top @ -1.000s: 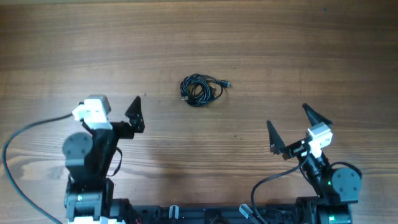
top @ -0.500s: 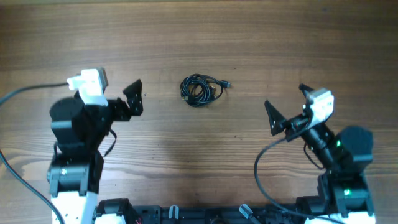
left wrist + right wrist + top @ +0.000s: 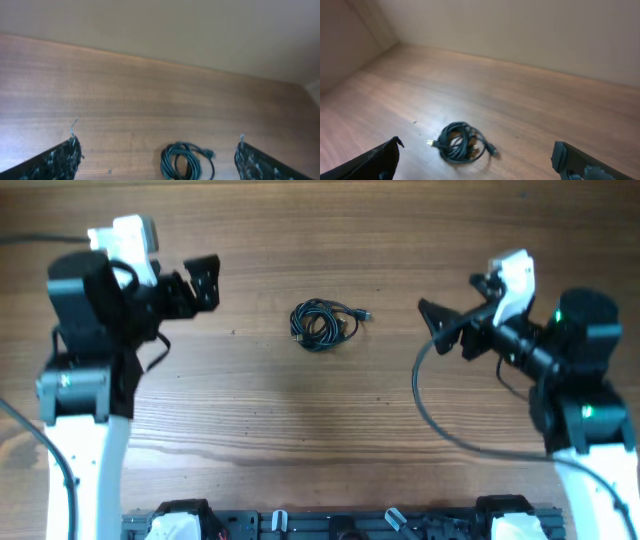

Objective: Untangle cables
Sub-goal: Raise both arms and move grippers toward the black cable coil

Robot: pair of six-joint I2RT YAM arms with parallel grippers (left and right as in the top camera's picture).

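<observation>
Wooden table (image 3: 320,240), plain beige wall (image 3: 160,30) behind; cables (image 3: 323,325) bundled mid-table.

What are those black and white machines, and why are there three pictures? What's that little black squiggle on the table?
Those are two robot arms sitting at a wooden table. Each arm ends in a gripper with two fingers, like a simple hand. One picture comes from a camera high above, so you see both arms at once: the left gripper and the right gripper. The other two pictures come from small cameras on each wrist, so the dark shapes at the bottom corners are that arm's own fingers.

The squiggle is the cables, thin black cords wound into one small bundle, with a little plug sticking out. The same bundle shows in both wrist pictures. Both grippers are open and hold nothing; the bundle lies on the table between them, untouched.
</observation>
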